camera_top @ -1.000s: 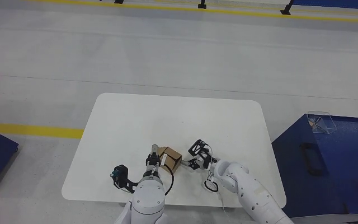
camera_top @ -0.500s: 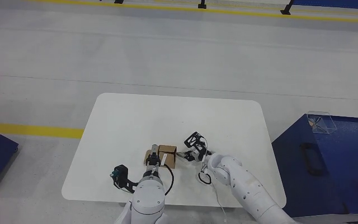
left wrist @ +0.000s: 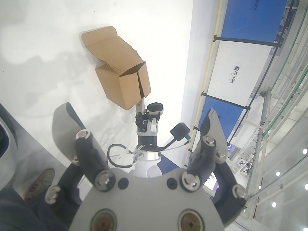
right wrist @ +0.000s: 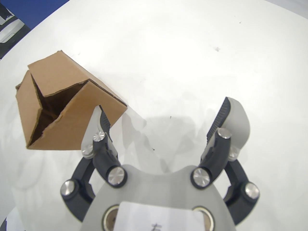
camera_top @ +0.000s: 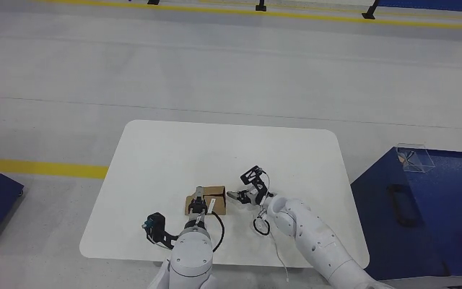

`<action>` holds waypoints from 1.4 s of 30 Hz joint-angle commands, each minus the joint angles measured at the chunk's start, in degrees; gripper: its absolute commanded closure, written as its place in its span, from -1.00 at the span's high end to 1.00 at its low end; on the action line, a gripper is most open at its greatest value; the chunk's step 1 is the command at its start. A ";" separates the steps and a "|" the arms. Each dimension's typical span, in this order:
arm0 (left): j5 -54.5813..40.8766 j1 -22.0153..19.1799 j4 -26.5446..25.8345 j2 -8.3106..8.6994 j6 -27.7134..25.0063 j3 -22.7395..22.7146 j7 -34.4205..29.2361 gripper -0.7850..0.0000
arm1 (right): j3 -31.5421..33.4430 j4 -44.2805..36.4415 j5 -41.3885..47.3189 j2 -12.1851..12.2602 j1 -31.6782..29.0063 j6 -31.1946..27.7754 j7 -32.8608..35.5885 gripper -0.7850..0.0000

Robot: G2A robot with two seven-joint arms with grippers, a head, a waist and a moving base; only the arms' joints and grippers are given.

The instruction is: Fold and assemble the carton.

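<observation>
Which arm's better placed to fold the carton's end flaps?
Probably right: the right gripper, fingers open, has one finger at the carton's open end; the left gripper is open but apart from it.

The carton (right wrist: 69, 111) is showing plain brown, shading darker inside its open end. The table (camera_top: 289, 152) is reading flat white with a few tiny dark specks. The right gripper (right wrist: 164, 108) and left gripper (left wrist: 138, 114) are wearing pale grey fingers, black ribbed pads and black links. The floor (camera_top: 216, 72) is lying pale grey, crossed by a yellow stripe (camera_top: 50, 169).
</observation>
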 commanded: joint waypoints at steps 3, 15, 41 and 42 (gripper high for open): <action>0.00 0.00 -0.02 0.00 0.00 0.00 0.00 1.00 | 0.05 -0.16 0.10 0.01 -0.11 -0.06 -0.10 1.00; 0.00 0.00 -0.02 0.00 0.00 0.00 0.00 1.00 | 7.62 -23.83 -9.93 3.30 -14.32 11.27 -11.60 1.00; 0.00 0.00 -0.02 0.00 0.00 0.00 0.00 1.00 | 7.25 -26.74 -7.31 2.95 -16.71 10.89 -10.78 1.00; 0.00 0.00 -0.02 0.00 0.00 0.00 0.00 1.00 | 7.25 -26.74 -7.31 2.95 -16.71 10.89 -10.78 1.00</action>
